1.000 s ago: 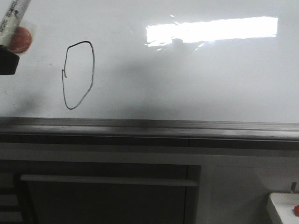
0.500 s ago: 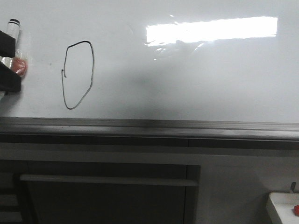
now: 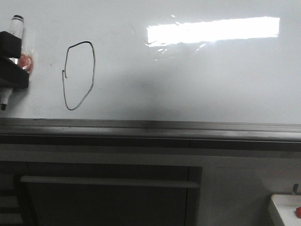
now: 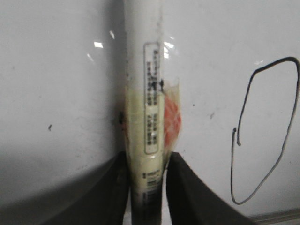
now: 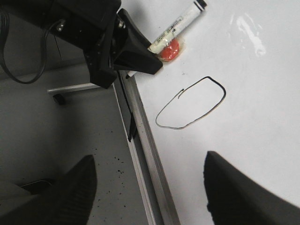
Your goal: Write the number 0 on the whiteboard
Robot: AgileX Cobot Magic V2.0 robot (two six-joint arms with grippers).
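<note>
The large glossy white whiteboard (image 3: 197,80), which carries a bright rectangular glare and has a grey metal ledge (image 3: 150,128) along its lower edge, bears the number 0 (image 3: 79,75), a thin dark hand-drawn loop standing toward the board's left side, above the ledge. The loop is a tall, slightly angular oval; its stroke ends do not quite meet at the left flank, where a short tail turns inward, so the figure is slightly open. The left gripper (image 3: 13,61), black, is clamped on a white cylindrical marker pen (image 4: 149,93) with a printed label and a red ball in clear wrapping behind the barrel; the jaws meet the barrel on both sides near its lower portion. In the front view the marker stands nearly upright to the left of the number 0, well apart from it, with its dark tip (image 3: 3,106) pointing down toward the ledge. The right gripper (image 5: 150,187) stands wide apart and holds nothing. Handling judgement: the marker is light, stiff and smooth, so a grip at mid-barrel, as shown, gives the best control; the board surface is slippery and the ink probably smears under contact, so the written loop should not be touched. Compared with the frame half a second earlier, the left gripper has shifted slightly rightward, and the marker tip, previously out of view, now shows below the jaws. The number 0 is unchanged.
</note>
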